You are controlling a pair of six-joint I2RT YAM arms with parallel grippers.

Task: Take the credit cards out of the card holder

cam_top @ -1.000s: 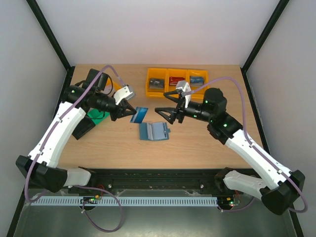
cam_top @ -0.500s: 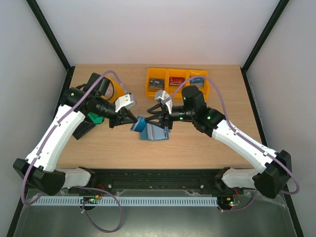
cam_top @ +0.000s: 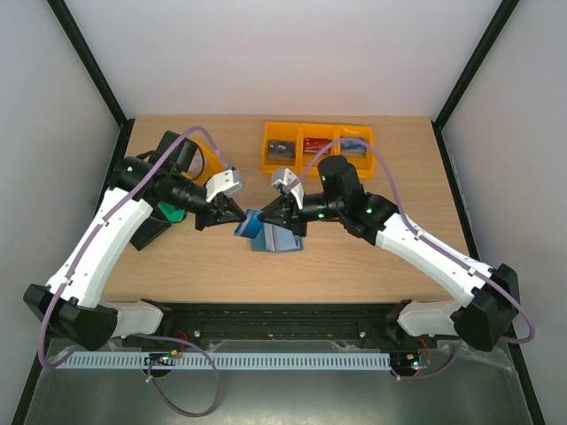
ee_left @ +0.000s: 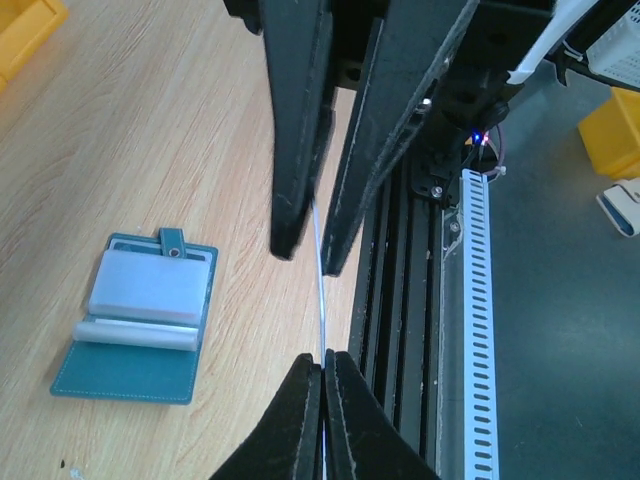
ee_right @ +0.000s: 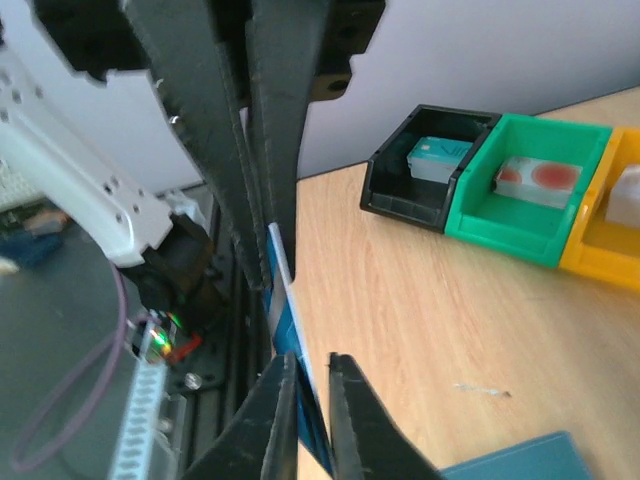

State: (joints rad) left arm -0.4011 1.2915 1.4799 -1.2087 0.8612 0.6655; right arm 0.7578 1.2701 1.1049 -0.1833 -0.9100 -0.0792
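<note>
Two robot arms meet over a wooden table, seen from above and from each wrist. My left gripper is clenched on a thin card, which stands on edge in the air. The card has a blue face, and its rim shows as a fine white line. My right gripper faces the left one, with its jaws drawn narrow on either side of the same card. I cannot tell whether they are pressing on it.

The card hangs above the table, clear of the wallet and just beside it. The wallet lies open flat like a book. Its border is teal, the pockets inside are paler grey-blue, and a small tab with a snap sticks out from one short edge. A row of orange bins at the far side of the table holds other cards.
</note>
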